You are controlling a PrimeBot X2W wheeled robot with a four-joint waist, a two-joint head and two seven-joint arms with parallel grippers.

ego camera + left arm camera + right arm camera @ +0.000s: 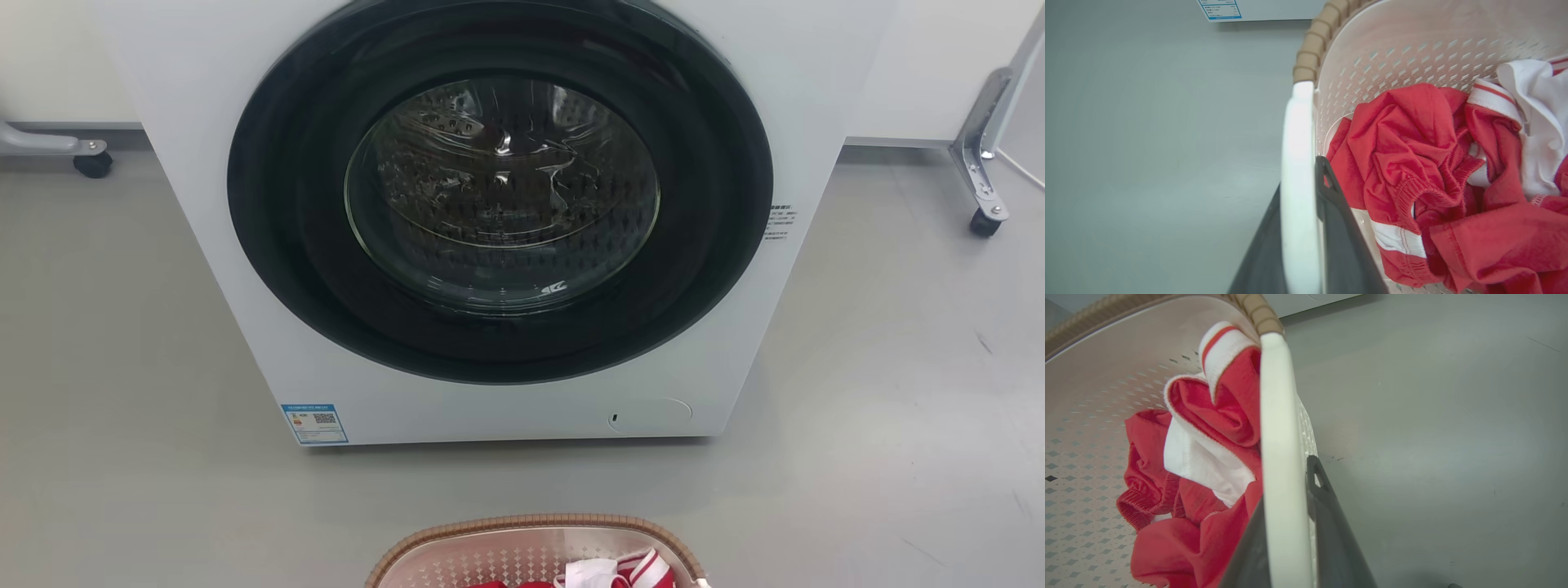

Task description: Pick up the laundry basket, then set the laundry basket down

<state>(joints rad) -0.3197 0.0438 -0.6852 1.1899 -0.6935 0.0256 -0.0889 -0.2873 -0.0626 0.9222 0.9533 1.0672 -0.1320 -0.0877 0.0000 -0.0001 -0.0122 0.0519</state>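
Since each white loop handle is seen clamped between two dark fingers, the laundry basket (490, 559) is judged to be held at both ends at once. At the left end, the left gripper (1300, 175) is closed around the left handle (1298, 122). One finger is set on the outer side, toward the grey floor (1147, 163), and the other on the inner side, just beside the red and white clothes (1412, 155) heaped in the basket.

Between the two arms the basket is laid crosswise, its long axis running from the robot's left to its right. Its brown rim (531, 520) is turned toward the washing machine (204, 245), near it but apart from it. Whether the base is resting on the floor or raised off it cannot be told.

At the right end, the right gripper (1286, 477) is likewise closed on the right handle (1276, 396), with the clothes on its inner side and bare floor on its outer side. Neither arm is nearer than the other, since the basket is spanned evenly. An equal, level motion of both grippers is therefore judged to be needed, whether upward or downward, because an uneven one would tilt the load along that long axis.
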